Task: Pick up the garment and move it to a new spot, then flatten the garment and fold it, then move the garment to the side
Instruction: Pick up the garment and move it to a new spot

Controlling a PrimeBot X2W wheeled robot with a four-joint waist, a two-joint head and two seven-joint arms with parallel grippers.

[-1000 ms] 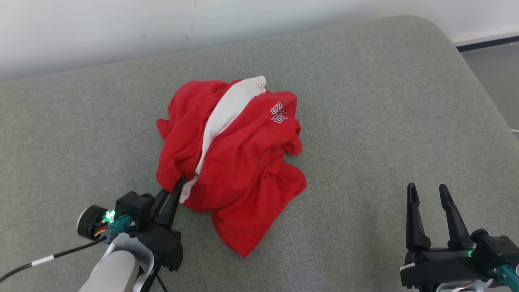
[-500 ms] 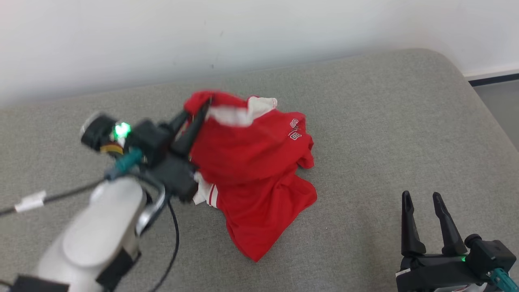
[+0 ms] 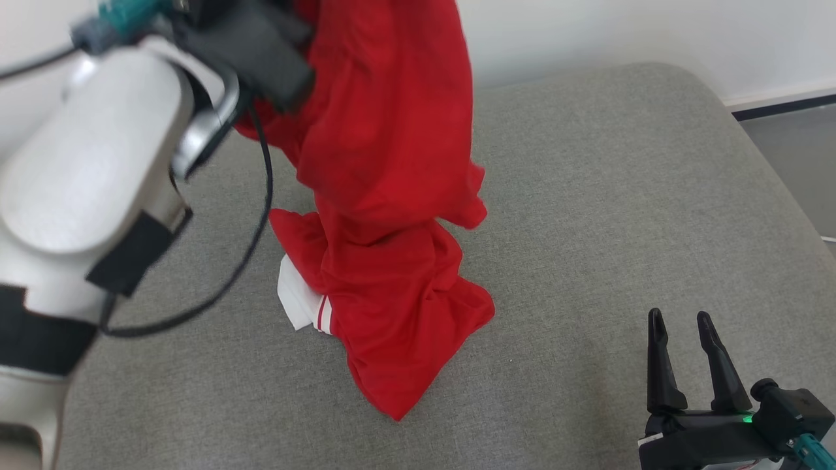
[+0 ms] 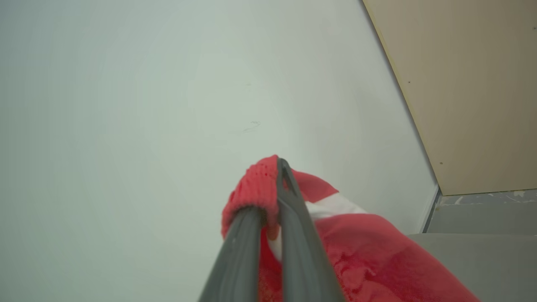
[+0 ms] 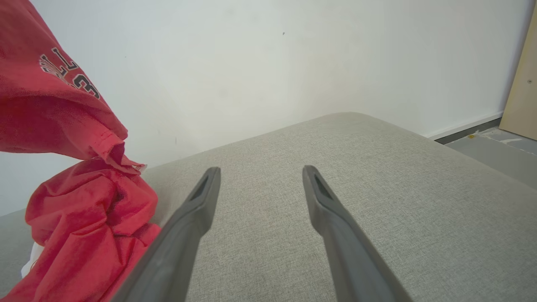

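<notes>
Since half a second ago the left arm [image 3: 91, 150] has swung high, hauling most of the garment [image 3: 392, 196] off the grey padded surface [image 3: 620, 196]. In the head view the red cloth hangs in a long bunch. Its lower end, with a white striped patch [image 3: 302, 307], lies on the middle of the surface. The right gripper [image 3: 679, 316] hovers over the surface's near right corner. A white wall [image 3: 588, 32] rises behind the surface's far edge, and grey floor [image 3: 797, 150] lies past its right edge.

In the left wrist view the left gripper [image 4: 275, 180] is clamped tight on a red ribbed edge of the garment, with a tan panel [image 4: 482, 84] beside the wall.

In the right wrist view the right gripper's fingers [image 5: 197, 201] are spread wide above the surface, holding nothing. The garment's lettering [image 5: 71, 75] shows at the surface's left side.
</notes>
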